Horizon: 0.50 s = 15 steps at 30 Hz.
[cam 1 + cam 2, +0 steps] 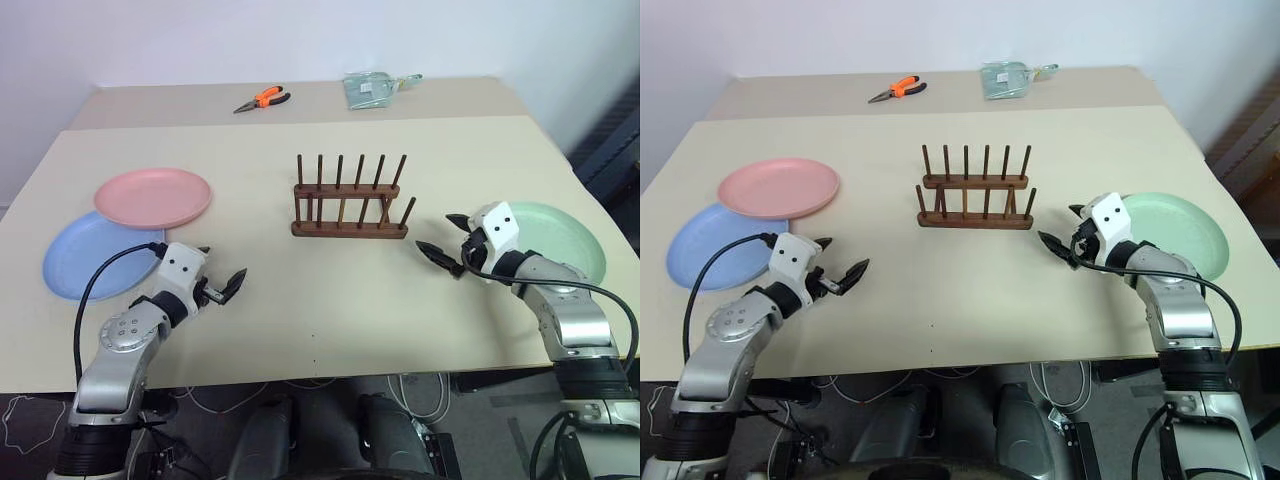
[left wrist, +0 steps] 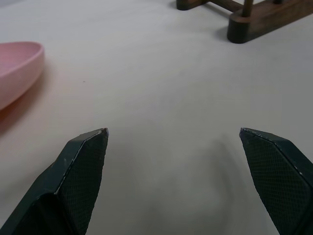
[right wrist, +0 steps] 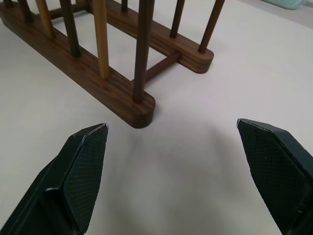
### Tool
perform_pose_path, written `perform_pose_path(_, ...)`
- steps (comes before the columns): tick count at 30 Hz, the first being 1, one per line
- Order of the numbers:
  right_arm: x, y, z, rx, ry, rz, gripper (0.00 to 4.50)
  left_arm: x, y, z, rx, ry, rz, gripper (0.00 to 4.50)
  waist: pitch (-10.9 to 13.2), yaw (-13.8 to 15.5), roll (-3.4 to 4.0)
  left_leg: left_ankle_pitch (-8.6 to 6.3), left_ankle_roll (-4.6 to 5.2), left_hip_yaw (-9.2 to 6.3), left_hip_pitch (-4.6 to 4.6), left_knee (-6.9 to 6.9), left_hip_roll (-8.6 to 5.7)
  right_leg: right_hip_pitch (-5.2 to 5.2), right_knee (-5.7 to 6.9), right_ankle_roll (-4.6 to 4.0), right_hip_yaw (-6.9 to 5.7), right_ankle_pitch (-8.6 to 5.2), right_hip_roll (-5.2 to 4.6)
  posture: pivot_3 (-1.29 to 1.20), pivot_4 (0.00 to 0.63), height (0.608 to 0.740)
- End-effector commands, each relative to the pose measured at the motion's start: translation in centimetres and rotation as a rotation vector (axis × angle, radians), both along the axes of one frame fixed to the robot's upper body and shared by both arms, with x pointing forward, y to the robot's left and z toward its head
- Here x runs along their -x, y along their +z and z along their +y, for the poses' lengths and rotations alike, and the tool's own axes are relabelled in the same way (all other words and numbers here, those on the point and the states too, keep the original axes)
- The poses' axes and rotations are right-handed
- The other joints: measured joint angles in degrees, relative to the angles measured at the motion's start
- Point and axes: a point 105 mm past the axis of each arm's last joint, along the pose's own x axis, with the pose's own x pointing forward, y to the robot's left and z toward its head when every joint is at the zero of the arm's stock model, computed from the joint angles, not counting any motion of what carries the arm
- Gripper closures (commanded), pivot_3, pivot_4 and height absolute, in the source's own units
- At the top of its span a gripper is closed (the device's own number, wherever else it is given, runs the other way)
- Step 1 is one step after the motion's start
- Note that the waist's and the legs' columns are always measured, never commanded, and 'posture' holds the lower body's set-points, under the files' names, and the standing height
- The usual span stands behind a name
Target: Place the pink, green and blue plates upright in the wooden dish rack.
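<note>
The pink plate (image 1: 153, 197) lies flat at the table's left, its rim overlapping the blue plate (image 1: 95, 255) nearer to me. Far to the right, the green plate (image 1: 560, 240) lies flat too. Mid-table stands the wooden dish rack (image 1: 350, 205), with nothing between its pegs. My left gripper (image 1: 222, 264) hovers open and empty just right of the blue plate, pointing toward the rack (image 2: 259, 17) with the pink plate's rim (image 2: 17, 68) to its side. At the green plate's left edge my right gripper (image 1: 436, 232) is open and empty, facing the rack's near end (image 3: 112, 83).
Orange-handled pliers (image 1: 263, 99) and a clear plastic packet (image 1: 372, 88) lie on the far table section behind the rack. The table's front edge (image 1: 330, 372) runs just below both arms. Bare tabletop lies between the grippers, in front of the rack.
</note>
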Motion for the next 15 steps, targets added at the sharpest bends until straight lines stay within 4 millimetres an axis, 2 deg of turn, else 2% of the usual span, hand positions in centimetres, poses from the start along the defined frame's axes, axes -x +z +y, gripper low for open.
perform_pose_path(1, -0.3, 1.1, 0.5, 0.023, 0.007, -0.069, 0.18, -0.3, 0.8, -0.8, 0.0, -0.026, -0.036, 0.07, 0.0, -0.03, 0.0, 0.0, 0.0, 0.0, 0.0, 0.0, 0.0, -0.01, 0.0, 0.0, 0.01, 0.0, 0.0, 0.0, 0.15, 0.738)
perform_pose_path(8, -0.8, 1.6, 0.9, -0.001, 0.021, -0.061, 0.18, -1.4, 0.6, -2.2, 0.017, -0.08, -0.027, 0.07, 0.0, 0.03, 0.0, 0.0, 0.0, 0.0, 0.0, 0.0, -0.01, -0.01, 0.0, 0.0, 0.0, 0.0, 0.03, 0.0, 0.15, 0.738)
perform_pose_path(12, -0.7, 2.3, 1.0, 0.008, -0.015, -0.104, 0.18, -3.2, 0.2, -3.5, 0.014, -0.157, -0.007, 0.07, 0.0, 0.11, 0.0, 0.0, 0.01, 0.0, -0.01, 0.01, -0.04, -0.01, 0.0, 0.01, -0.02, 0.01, 0.05, 0.0, 0.15, 0.738)
perform_pose_path(15, -0.1, 2.4, 1.3, 0.009, -0.042, -0.129, 0.18, -5.2, 0.3, -5.6, 0.005, -0.276, 0.012, 0.07, 0.0, 0.39, -0.02, 0.01, 0.01, -0.01, -0.03, 0.03, -0.06, -0.01, 0.01, 0.06, -0.05, 0.03, 0.06, 0.0, 0.15, 0.738)
